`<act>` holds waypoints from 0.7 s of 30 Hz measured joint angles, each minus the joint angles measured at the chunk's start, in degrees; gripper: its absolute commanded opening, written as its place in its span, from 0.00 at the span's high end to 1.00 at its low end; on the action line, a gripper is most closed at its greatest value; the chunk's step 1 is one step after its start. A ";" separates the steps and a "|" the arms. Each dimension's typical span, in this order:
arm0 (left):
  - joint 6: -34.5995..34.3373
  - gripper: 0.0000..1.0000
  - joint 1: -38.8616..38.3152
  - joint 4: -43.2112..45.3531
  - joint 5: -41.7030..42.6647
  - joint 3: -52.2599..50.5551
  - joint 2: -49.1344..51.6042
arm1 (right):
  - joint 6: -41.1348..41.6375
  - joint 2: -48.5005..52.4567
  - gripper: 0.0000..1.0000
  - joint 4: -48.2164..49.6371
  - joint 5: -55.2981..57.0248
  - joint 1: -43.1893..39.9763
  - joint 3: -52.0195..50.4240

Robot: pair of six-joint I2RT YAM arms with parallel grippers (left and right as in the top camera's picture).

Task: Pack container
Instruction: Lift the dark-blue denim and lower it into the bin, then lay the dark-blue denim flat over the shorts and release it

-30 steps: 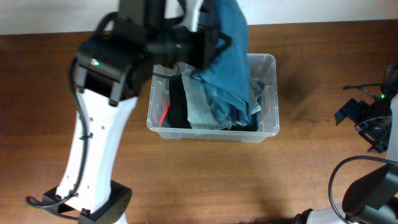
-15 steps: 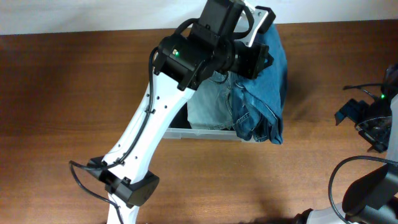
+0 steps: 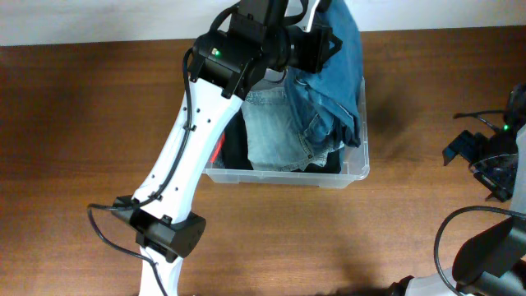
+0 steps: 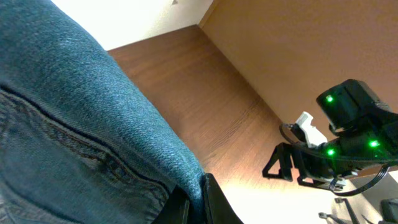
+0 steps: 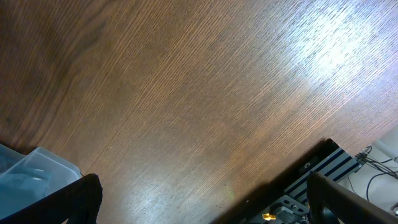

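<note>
The clear plastic container (image 3: pixel 355 168) stands mid-table with clothes in it: light blue denim (image 3: pixel 275 131), something black and a red strip. My left gripper (image 3: pixel 322 37) is above its far right part, shut on darker blue jeans (image 3: pixel 337 74) that hang down into the tub. In the left wrist view the jeans (image 4: pixel 74 124) fill the left side and the fingertips (image 4: pixel 214 202) pinch a fold. My right gripper (image 5: pixel 199 205) rests open and empty at the table's right edge; a corner of the container (image 5: pixel 31 171) shows at the left.
The right arm's base and cables (image 3: pixel 493 156) sit at the right edge of the wooden table (image 3: pixel 82 123). The left arm's white link (image 3: pixel 181 164) crosses above the container's left side. A white wall borders the far edge.
The left gripper has swung the dark jeans from over the tub's middle to its right side, then back a little and farther away; the hanging cloth now falls inside the container's right part.
</note>
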 measured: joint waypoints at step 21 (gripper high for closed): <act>-2.47 0.94 -2.40 3.17 6.67 0.00 0.94 | 0.00 0.00 0.02 0.00 0.00 0.00 0.00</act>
